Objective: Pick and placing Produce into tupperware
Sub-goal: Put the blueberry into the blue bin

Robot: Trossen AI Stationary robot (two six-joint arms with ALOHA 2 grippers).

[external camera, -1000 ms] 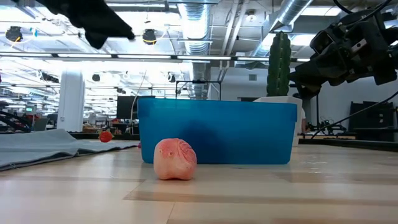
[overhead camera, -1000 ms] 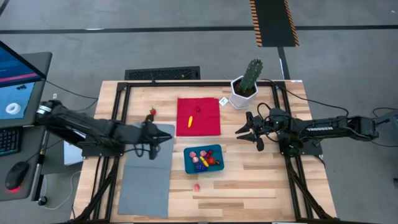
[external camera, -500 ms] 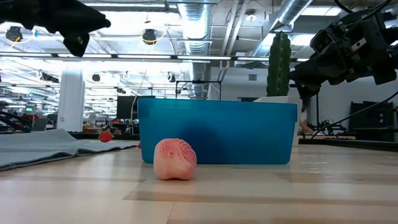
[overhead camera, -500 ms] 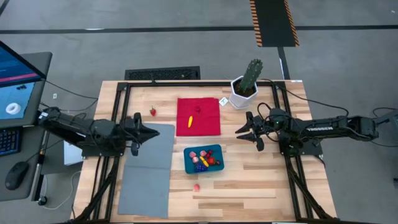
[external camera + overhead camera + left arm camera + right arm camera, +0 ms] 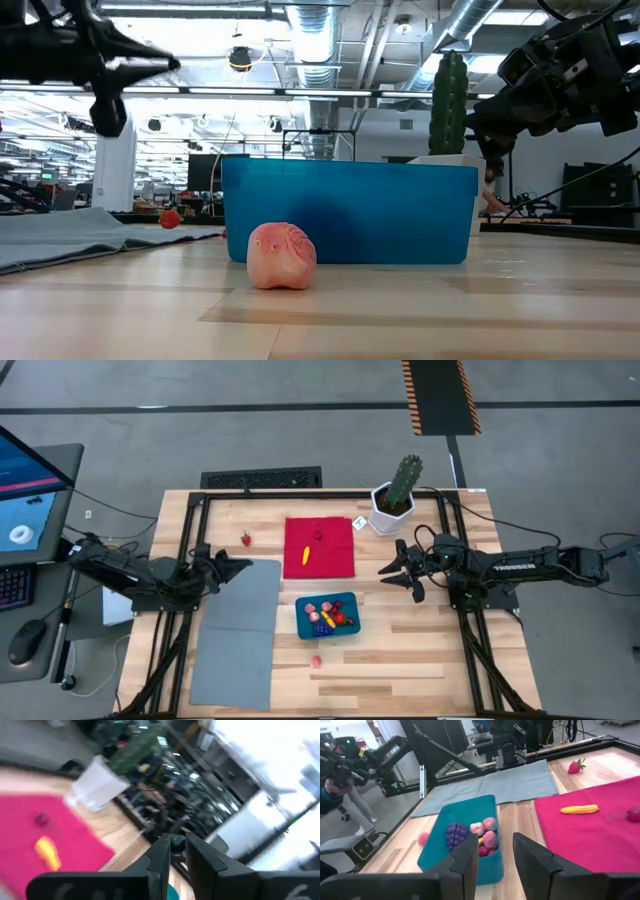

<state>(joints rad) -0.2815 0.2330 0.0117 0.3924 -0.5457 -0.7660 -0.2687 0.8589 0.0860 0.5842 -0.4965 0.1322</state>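
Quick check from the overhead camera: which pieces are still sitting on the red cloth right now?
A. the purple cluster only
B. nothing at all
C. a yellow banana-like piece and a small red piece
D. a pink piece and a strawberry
C: on the red cloth lie a yellow banana-like piece and a small red piece; the strawberry and the loose pink piece rest on bare wood.

1. The left wrist view is motion-blurred; the red cloth and white pot smear;
2. In the low view, the tupperware wall hides its produce;
3. The cactus shows only partly there.
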